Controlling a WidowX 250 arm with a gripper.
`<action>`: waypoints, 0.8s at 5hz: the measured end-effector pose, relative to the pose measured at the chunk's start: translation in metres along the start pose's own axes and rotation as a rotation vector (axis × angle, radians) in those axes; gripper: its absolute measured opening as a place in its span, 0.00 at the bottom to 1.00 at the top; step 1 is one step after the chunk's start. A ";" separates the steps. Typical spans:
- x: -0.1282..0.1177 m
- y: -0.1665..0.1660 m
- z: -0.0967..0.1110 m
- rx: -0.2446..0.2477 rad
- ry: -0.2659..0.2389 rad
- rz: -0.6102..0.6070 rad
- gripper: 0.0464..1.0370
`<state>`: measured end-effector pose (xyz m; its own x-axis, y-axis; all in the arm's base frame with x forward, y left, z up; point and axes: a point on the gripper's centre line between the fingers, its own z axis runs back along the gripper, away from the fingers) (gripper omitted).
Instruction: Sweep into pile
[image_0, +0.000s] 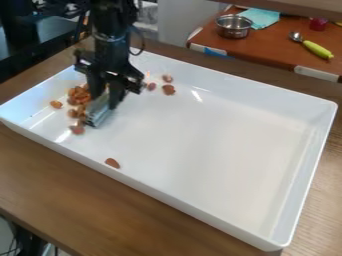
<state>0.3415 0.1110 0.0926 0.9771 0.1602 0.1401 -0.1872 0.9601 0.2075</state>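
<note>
Looks to be midway through gathering, with the end effector (105, 101) narrowed on a grey scraper (98, 116), right beside the loose heap of brown pieces (79, 95) near the left short edge of the tray (220, 145). Next, probably calls for drawing in the stragglers toward the far long edge, then the lone piece (112, 163) by the near one.
</note>
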 end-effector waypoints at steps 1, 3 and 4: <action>0.002 0.010 0.000 0.038 -0.015 -0.012 0.32; 0.004 -0.053 0.050 -0.141 -0.138 -0.119 0.32; 0.003 -0.084 0.058 -0.202 -0.150 -0.107 0.32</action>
<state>0.3547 0.0172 0.1316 0.9614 0.0341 0.2731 -0.0451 0.9984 0.0341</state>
